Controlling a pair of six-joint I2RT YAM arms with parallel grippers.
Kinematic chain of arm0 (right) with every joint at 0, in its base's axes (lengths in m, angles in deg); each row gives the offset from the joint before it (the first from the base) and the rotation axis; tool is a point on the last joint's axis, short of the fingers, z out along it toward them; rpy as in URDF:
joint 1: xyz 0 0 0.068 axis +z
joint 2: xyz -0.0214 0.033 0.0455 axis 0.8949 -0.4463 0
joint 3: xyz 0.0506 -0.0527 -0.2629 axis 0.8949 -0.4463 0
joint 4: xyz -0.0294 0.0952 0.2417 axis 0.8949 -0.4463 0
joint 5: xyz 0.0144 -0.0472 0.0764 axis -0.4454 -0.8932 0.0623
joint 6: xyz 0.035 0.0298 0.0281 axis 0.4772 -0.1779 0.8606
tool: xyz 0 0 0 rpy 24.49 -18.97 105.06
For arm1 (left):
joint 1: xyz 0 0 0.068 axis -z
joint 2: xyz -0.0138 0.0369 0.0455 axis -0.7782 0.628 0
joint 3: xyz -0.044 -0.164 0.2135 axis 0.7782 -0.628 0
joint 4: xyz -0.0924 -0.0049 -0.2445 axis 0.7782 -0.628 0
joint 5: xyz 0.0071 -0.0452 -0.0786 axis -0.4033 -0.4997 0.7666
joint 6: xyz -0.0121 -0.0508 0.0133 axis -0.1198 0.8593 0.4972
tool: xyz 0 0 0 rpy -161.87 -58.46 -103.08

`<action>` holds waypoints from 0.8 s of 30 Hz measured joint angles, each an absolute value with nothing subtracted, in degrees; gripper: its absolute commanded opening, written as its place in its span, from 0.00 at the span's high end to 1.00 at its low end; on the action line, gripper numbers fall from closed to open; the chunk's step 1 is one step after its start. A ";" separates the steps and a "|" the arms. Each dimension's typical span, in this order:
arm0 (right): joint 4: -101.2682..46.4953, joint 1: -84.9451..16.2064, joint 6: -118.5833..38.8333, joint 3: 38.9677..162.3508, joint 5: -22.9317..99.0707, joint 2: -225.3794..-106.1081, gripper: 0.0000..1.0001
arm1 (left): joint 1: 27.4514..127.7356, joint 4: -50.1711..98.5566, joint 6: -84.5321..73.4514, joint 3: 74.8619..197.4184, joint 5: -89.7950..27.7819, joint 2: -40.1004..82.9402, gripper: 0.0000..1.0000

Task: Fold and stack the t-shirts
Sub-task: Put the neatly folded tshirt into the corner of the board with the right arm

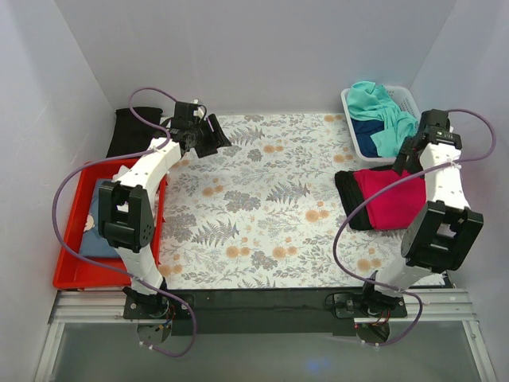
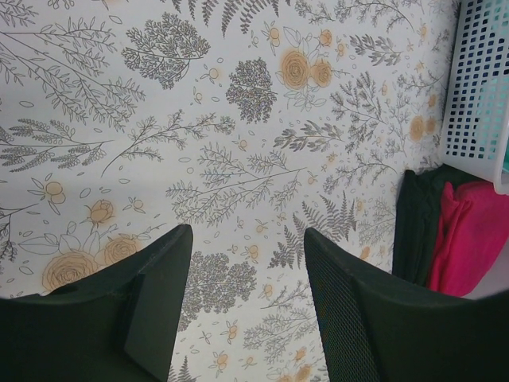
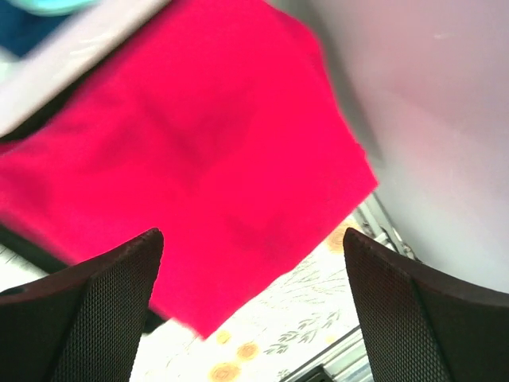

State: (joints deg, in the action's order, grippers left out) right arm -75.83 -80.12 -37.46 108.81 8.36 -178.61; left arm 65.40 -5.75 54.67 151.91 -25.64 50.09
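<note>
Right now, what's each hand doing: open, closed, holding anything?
Left hand: open, empty, over the table cover.
Right hand: open, empty, above the red t-shirt.

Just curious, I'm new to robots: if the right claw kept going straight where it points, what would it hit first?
Most likely the folded crimson-red cloth t-shirt, which fills the wrist view straight ahead of the open right gripper; the gap to it is hard to judge.

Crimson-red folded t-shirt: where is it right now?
In the top external view, the crimson-red folded cloth t-shirt lies at the right side of the flower-patterned table cover. It rests on a black t-shirt, just in front of the white plastic basket.
</note>
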 measured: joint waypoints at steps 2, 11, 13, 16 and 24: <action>-75.81 -77.21 -37.43 108.31 8.91 -175.40 0.02 | 65.40 -5.77 54.67 151.72 -25.60 50.09 0.43; -72.99 -60.84 -36.56 106.98 14.33 -160.60 0.02 | 65.40 -4.46 54.32 148.46 -25.14 48.73 0.45; -72.50 -56.51 -36.10 107.48 15.60 -159.75 0.02 | 65.40 -3.98 53.77 146.64 -25.22 47.59 0.45; -71.28 -51.07 -35.90 108.68 17.50 -159.71 0.02 | 65.40 -3.34 53.01 144.11 -25.99 45.41 0.44; -66.23 -44.21 -36.54 111.02 24.23 -160.47 0.02 | 65.40 -2.03 51.85 139.72 -28.57 37.45 0.34</action>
State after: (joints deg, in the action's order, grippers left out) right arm -66.23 -44.21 -36.54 111.02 24.23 -160.47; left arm 65.40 -2.03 51.85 139.72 -28.57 37.45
